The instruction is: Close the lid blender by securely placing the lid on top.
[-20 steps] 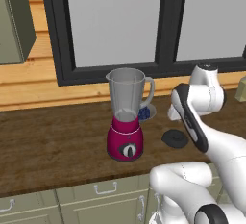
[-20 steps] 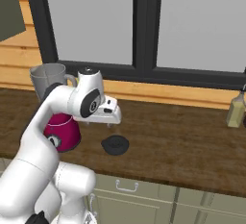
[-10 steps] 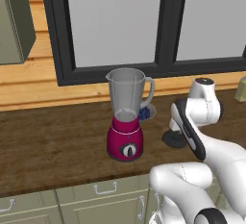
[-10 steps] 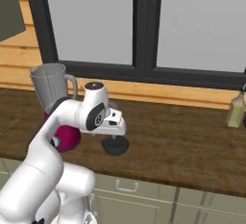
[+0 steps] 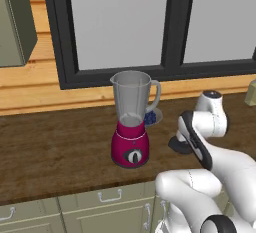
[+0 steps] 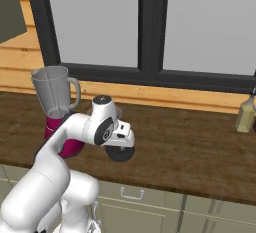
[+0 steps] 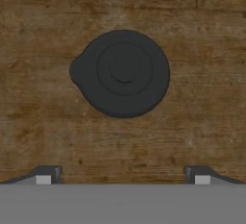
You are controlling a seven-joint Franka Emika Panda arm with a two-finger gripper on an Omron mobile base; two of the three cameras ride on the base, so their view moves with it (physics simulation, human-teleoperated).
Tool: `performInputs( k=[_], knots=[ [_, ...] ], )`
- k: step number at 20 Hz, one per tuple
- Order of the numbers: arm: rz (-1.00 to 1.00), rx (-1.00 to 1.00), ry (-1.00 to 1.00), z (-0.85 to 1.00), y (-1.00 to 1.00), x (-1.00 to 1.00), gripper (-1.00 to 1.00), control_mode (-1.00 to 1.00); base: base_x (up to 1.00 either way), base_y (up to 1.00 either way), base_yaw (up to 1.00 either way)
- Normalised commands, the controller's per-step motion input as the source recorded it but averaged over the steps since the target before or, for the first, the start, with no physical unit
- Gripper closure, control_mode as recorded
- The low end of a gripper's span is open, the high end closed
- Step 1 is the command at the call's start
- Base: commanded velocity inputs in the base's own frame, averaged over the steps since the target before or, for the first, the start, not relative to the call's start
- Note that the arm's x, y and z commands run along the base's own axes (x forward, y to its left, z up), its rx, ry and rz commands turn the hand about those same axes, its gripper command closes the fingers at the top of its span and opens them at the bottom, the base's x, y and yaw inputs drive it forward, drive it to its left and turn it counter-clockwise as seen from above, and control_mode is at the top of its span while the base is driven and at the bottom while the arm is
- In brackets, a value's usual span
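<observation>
Wooden counter point(image 7: 202, 35) (lid point(image 7: 122, 73) flat)

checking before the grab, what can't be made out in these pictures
- Lid, left base view: mostly hidden behind the arm; a dark edge shows.
- Lid, right base view: the gripper above covers its top.
- Berry bowl, left base view: partly behind the blender jar; contents too small to count.
- Gripper, hand view: open, but how far above the lid it is can't be judged.
- Bottle, right base view: too small to identify.
</observation>
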Motion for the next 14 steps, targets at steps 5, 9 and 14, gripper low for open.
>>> performInputs(
  k=[5,9,14],
  knots=[
    [0.00,0.00,0.00,-0.07,0.00,0.29,-1.00,-1.00,0.00,0.00,0.00],
    [0.00,0.00,0.00,-0.10,0.00,0.23,-1.00,-1.00,0.00,0.00,0.00],
    [0.00,0.00,0.00,-0.17,0.00,0.17,-1.00,-1.00,0.00,0.00,0.00]
  ],
)
